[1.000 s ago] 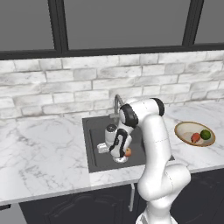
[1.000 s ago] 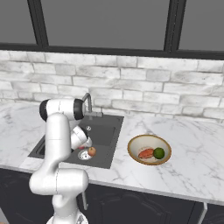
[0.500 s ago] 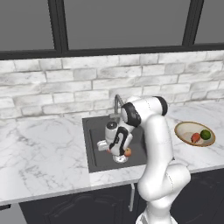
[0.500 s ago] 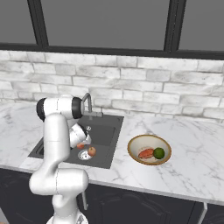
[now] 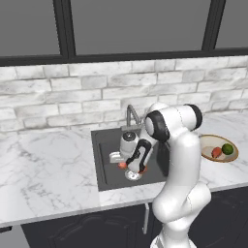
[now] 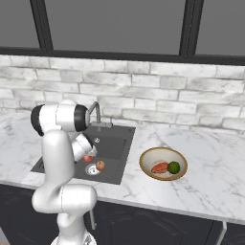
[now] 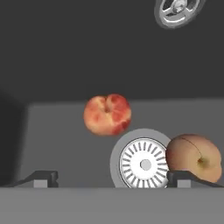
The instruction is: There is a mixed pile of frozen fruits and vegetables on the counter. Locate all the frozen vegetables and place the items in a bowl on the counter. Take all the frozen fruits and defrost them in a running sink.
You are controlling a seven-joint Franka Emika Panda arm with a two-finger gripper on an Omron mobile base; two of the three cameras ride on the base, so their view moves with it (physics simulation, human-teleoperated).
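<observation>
Dark grey basin, two fruits down in it: the redder apple-like ball (image 7: 107, 114) lies on the sink (image 5: 107, 172) floor just beside the round silver drain (image 7: 142, 164), and the red-tan ball (image 7: 193, 157) sits at the drain's edge, overlapping its rim in the hand view. The gripper (image 7: 113, 178) hangs low inside the basin with its fingertips spread wide, one at each side of the hand view, and nothing sits between them, so the pincer is open and empty. Over on the white marble counter (image 6: 210, 177), the bowl (image 6: 148, 158) already carries the elongated red-orange piece (image 6: 160, 167) and the dark green ball (image 6: 173, 167), side by side and touching or nearly so. So by my reading the sorting is done: both vegetables bowled, both fruits in the sink, no produce on the worktop as far as these views reach. What looks left is the water; the curved faucet (image 6: 94, 111) stands at the back of the basin, and I see no stream from it, though one could be hard to spot. Turning that tap on seems the remaining step.
</observation>
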